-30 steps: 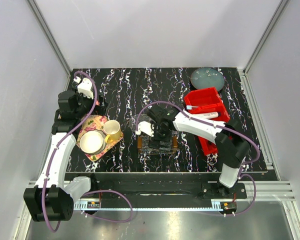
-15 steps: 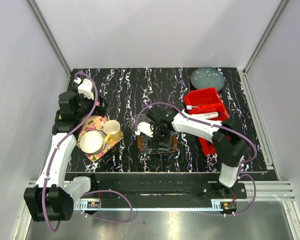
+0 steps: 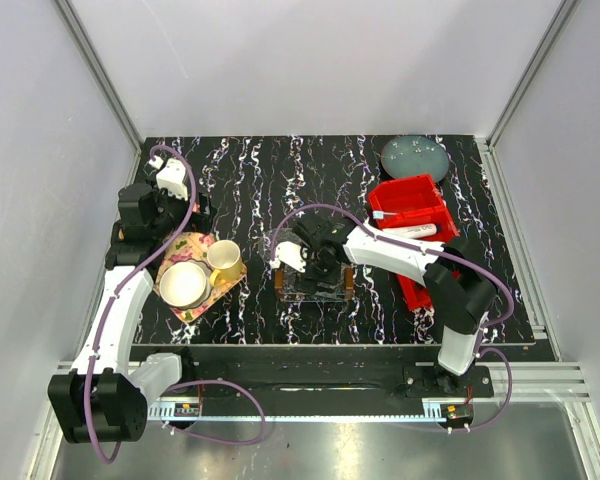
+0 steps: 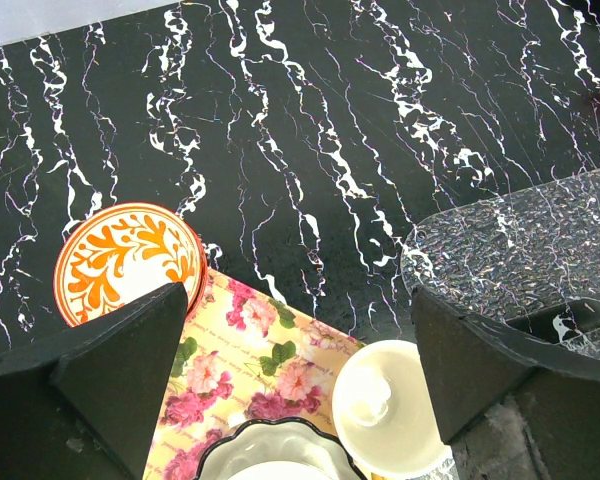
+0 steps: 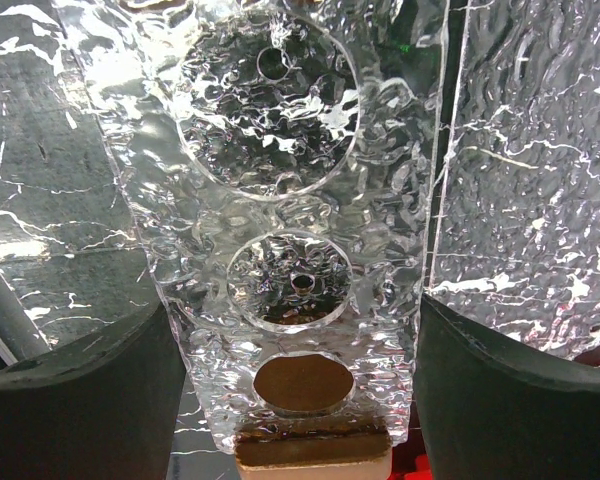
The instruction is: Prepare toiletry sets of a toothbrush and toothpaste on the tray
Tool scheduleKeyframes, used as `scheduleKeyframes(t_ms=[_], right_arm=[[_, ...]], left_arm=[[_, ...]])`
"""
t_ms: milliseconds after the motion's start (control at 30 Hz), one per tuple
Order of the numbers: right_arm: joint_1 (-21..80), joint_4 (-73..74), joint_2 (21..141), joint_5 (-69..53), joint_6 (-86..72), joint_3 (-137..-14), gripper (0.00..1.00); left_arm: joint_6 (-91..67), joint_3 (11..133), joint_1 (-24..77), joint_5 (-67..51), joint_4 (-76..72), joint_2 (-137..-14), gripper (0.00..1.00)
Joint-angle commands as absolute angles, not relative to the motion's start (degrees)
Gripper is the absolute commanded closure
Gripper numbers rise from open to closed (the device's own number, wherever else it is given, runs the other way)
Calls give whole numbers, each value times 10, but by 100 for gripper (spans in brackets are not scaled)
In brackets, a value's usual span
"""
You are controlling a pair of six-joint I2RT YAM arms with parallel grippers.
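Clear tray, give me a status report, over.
Left gripper open, by floral tray. Right gripper astride clear tray, grip unconfirmed. Toothpaste tube lies in red bin. Nothing seen blocking.

A black marble-patterned table top with white veins point(image 3: 250, 180) fills the middle of the top view. At its left lies a flowery pink-and-yellow rectangular tray point(image 3: 185, 242), set askew. In the left wrist view, a round orange-and-white patterned dish point(image 4: 125, 260) sits at that tray's upper-left edge. At the centre stands a small clear ribbed plastic tray with brown end handles point(image 3: 315, 293). A red plastic bin point(image 3: 417, 180) lies at right, with a grey round disc point(image 3: 415, 156) just above it at upper right.
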State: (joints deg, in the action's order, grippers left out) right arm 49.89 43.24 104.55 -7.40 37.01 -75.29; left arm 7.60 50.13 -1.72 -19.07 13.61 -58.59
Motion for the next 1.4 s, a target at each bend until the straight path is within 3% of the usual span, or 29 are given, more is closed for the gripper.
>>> scheduleKeyframes(t_ms=[0,833,1367], right_arm=[[504,427,1015,-53,372,-768,42],[500,465,1039,-53,410,-863,66],[492,382,1016,-55,395,-849,82]], left_arm=[[79,507,-16,-187,106,-584,1],[85,497,-17,-181,105,-573,1],[83,495,-17,-179,98,-579,1]])
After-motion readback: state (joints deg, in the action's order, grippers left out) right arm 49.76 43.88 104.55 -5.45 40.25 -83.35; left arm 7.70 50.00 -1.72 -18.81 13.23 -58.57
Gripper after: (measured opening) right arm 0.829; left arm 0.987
